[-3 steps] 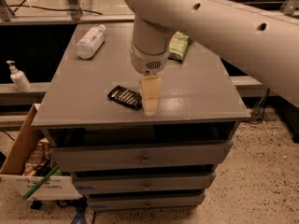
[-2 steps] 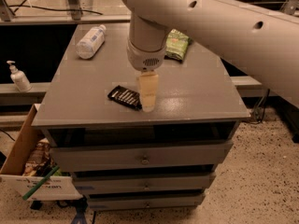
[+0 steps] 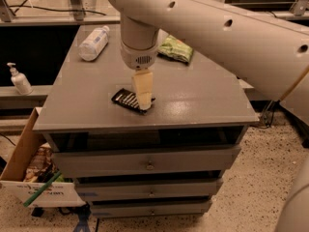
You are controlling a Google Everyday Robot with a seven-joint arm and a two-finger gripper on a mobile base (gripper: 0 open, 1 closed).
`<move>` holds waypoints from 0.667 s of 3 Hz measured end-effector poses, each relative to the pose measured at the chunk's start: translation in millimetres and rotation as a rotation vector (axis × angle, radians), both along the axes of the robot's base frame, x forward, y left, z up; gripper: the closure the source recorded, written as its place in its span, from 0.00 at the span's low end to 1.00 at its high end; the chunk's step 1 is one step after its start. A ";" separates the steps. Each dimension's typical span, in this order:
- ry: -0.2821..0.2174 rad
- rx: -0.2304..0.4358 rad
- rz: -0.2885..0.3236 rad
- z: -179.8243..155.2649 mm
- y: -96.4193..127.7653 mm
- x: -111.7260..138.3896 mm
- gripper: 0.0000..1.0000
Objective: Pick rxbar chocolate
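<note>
Gripper [image 3: 144, 105] hangs tip-down from the big white arm [image 3: 217, 28], right at the right-hand end of the rxbar chocolate [image 3: 123, 98]; whether it is open, closed or gripping the bar cannot be told. Speckled floor [image 3: 251, 187] spreads around a grey cabinet [image 3: 198, 100] with 3 drawer fronts [image 3: 149, 164] below its flat top. An open cardboard box [image 3: 21, 153] sits on the floor at the cabinet's left. On the top's far edge lie a green chip bag [image 3: 176, 50] and a white bottle [image 3: 94, 42] on its side. A pump bottle [image 3: 19, 79] stands on a ledge to the left. The bar lies flat near the front edge, black and glossy, with white lines.
</note>
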State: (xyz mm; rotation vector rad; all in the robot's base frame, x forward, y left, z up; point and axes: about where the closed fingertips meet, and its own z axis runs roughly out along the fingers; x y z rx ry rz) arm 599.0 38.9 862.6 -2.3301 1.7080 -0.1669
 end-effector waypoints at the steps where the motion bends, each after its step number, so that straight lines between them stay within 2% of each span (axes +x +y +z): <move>1: 0.029 -0.026 -0.022 -12.8 -2.9 6.6 0.00; 2: 0.056 -0.039 -0.050 -23.4 -10.5 8.2 0.00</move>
